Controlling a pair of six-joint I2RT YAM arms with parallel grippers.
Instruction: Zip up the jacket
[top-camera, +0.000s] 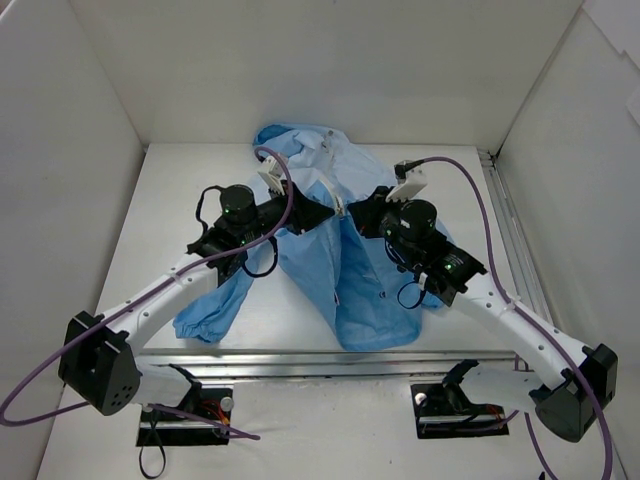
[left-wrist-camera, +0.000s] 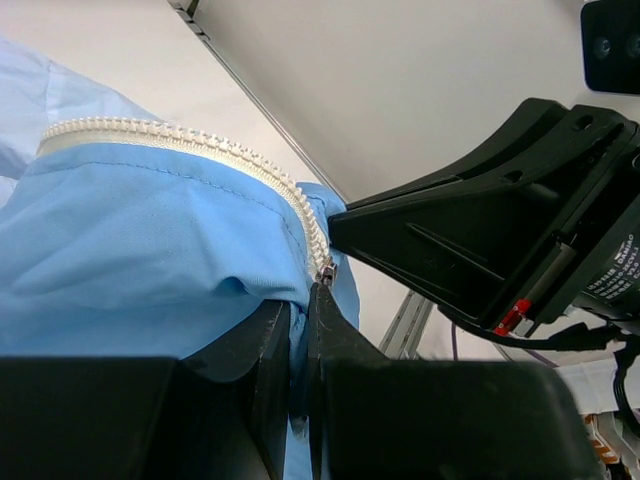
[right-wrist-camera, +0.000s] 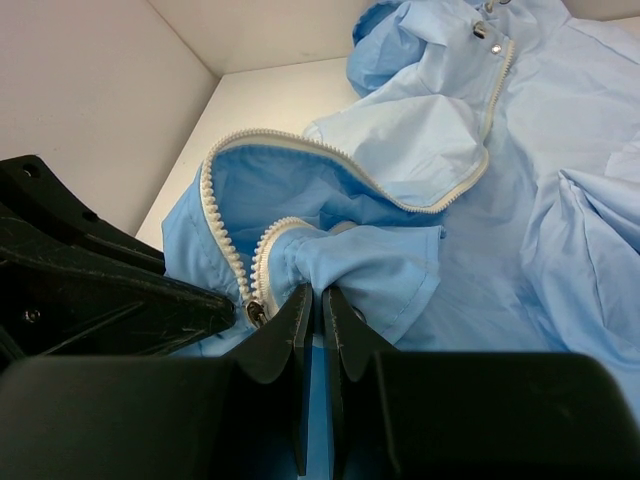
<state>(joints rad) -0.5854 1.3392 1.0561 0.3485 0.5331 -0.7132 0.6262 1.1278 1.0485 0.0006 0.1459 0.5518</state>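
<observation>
Left gripper (left-wrist-camera: 300, 312) is pinched on jacket (top-camera: 345, 290) fabric just below the zipper slider (left-wrist-camera: 326, 270); right gripper (right-wrist-camera: 318, 300) is clamped on fabric beside it. Mid-table the jacket is lifted and bunched; the teeth (right-wrist-camera: 225, 225) are seen parted, so most zipping is judged left

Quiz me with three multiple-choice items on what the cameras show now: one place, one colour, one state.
1. The left claw and right claw meet where on the jacket? A. a cuff B. the hood C. the front zipper
2. Zipper teeth colour? A. white B. black C. red
3. Right claw state? A. wide open B. shut on the jacket C. out of view
1C: both wrist views show the slider beside each claw. 2A: the teeth look white. 3B: blue cloth is pinched in it.
</observation>
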